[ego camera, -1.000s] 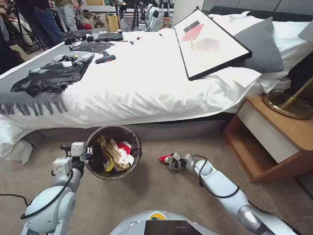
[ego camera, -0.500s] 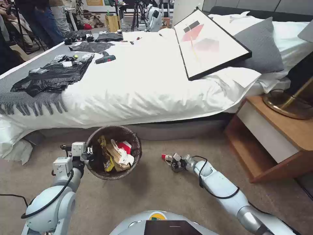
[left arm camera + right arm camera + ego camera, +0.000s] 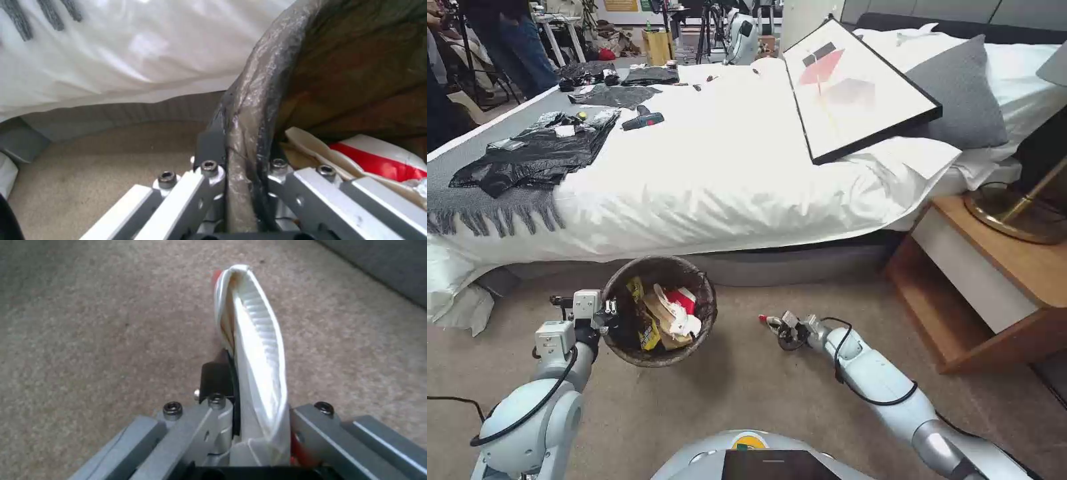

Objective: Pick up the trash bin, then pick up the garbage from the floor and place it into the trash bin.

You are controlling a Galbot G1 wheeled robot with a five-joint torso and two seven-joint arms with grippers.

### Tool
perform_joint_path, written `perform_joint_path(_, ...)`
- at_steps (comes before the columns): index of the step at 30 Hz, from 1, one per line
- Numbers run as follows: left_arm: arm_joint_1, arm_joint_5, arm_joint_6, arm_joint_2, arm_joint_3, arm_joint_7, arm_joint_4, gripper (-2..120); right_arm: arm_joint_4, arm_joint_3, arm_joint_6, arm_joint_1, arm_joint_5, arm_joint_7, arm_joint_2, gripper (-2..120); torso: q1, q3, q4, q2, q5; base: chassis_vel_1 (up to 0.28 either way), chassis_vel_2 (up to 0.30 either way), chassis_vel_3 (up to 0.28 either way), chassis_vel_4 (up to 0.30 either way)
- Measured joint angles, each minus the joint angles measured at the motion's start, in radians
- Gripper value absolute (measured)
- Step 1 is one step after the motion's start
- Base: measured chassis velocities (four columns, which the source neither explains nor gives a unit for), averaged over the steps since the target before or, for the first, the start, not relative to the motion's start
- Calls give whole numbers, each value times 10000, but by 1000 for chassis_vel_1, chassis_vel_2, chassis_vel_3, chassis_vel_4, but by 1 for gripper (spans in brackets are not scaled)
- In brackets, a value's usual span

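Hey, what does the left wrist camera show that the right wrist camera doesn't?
Left wrist alone: the left gripper shut on the bin rim, a red-and-white cup inside it, and the white bedsheet behind. Right wrist alone: the right gripper shut on a flattened cup, pinched edge-on just above the floor. Both: beige carpet below and closed fingers gripping something thin.

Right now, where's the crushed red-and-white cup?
Pinched in the right gripper low over the carpet, the crushed cup sits right of the trash bin, near the bed.
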Motion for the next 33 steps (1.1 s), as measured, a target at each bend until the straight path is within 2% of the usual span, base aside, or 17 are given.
perform_joint_path(7, 29, -16, -2, -17, -52, -6, -53, 3, 924, 319, -243, -337, 113, 529, -329, 0, 0, 1, -1, -1, 0, 0, 0, 0, 0)
perform_joint_path(11, 43, -59, -3, -15, -107, -7, -105, 3, 2957, 732, -835, -1011, 1105, 1031, -1230, 0, 0, 0, -2, 0, -3, 0, 0, 0, 0)
perform_joint_path(12, 43, -59, -3, -15, -107, -7, -105, 3, 2957, 732, -835, -1011, 1105, 1031, -1230, 0, 0, 0, -2, 0, -3, 0, 0, 0, 0)
perform_joint_path(16, 36, -81, -3, -26, -105, -7, -120, 3, 4860, 1312, -1202, -1728, 2028, 1187, -1957, 0, 0, 0, -1, 0, -1, 0, 0, 0, 0)
perform_joint_path(17, 36, -81, -3, -26, -105, -7, -120, 3, 4860, 1312, -1202, -1728, 2028, 1187, -1957, 0, 0, 0, -1, 0, -1, 0, 0, 0, 0)
perform_joint_path(22, 29, -85, 0, -51, -86, -6, -121, 3, 7393, 2377, -1674, -2727, 3011, 1381, -2415, 0, 0, 0, 2, 0, -1, 0, 0, 0, 0)
perform_joint_path(23, 29, -85, 0, -51, -86, -6, -121, 3, 7393, 2377, -1674, -2727, 3011, 1381, -2415, 0, 0, 0, 2, 0, -1, 0, 0, 0, 0)
perform_joint_path(26, 28, -85, 13, -60, -62, -6, -120, 3, 8708, 2959, -1876, -3353, 3454, 1478, -2591, 0, 0, 0, 0, 0, 0, 0, 0, 0, 0)
perform_joint_path(33, 39, -78, 46, -53, -37, -7, -134, 3, 10604, 3675, -2219, -4005, 4070, 1690, -2799, 0, -1, 0, -1, -1, -4, 0, 0, 0, 0)
